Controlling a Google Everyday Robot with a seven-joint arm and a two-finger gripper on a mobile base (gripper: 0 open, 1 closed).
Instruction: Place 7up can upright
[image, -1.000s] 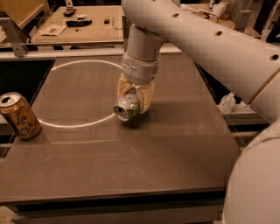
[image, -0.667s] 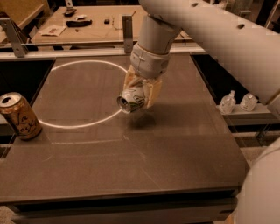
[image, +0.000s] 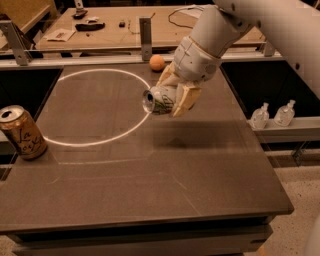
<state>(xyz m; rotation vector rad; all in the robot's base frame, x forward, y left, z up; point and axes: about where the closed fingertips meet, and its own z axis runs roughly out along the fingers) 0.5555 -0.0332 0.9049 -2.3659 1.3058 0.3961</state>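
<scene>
Above the table (image: 200, 190), the hand (image: 171, 100) grips the 7up can (image: 158, 102) sideways, gold can (image: 22, 132) and orange ball (image: 157, 62) well apart.

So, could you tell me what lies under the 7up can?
Only bare table and shadow; the gripper holds the 7up can sideways above it. The fingers cover the can's far end.

Gripper (image: 172, 96), clasping 7up can (image: 157, 102), above bare table (image: 150, 195); gold can (image: 22, 132) far left.
</scene>
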